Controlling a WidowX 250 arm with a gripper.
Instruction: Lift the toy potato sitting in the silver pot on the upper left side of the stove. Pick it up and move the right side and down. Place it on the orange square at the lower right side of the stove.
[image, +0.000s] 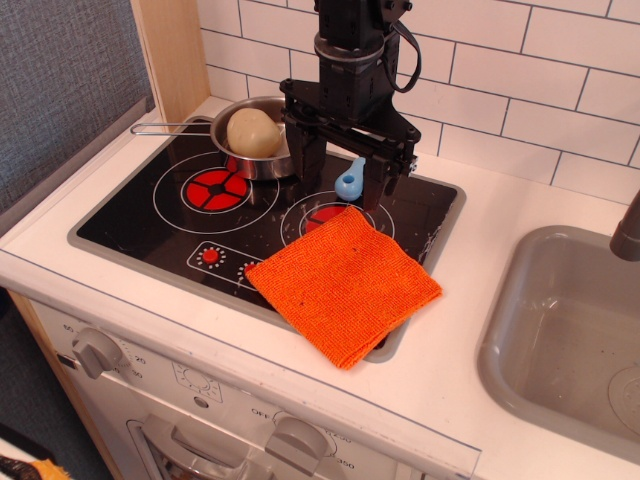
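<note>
The pale beige toy potato (253, 132) sits in the silver pot (262, 163) at the back left of the black stove (170, 215). The pot's thin handle points left. The orange square cloth (343, 282) lies on the stove's front right corner, overhanging the grey rim. My black gripper (338, 178) hangs just right of the pot, behind the cloth, with its fingers spread wide and nothing between them.
A blue-handled scoop (351, 181) lies on the stove behind the gripper. A grey sink basin (565, 335) is at the right, with a dark faucet (628, 232) at its edge. A tiled wall stands behind and a wooden panel at the back left.
</note>
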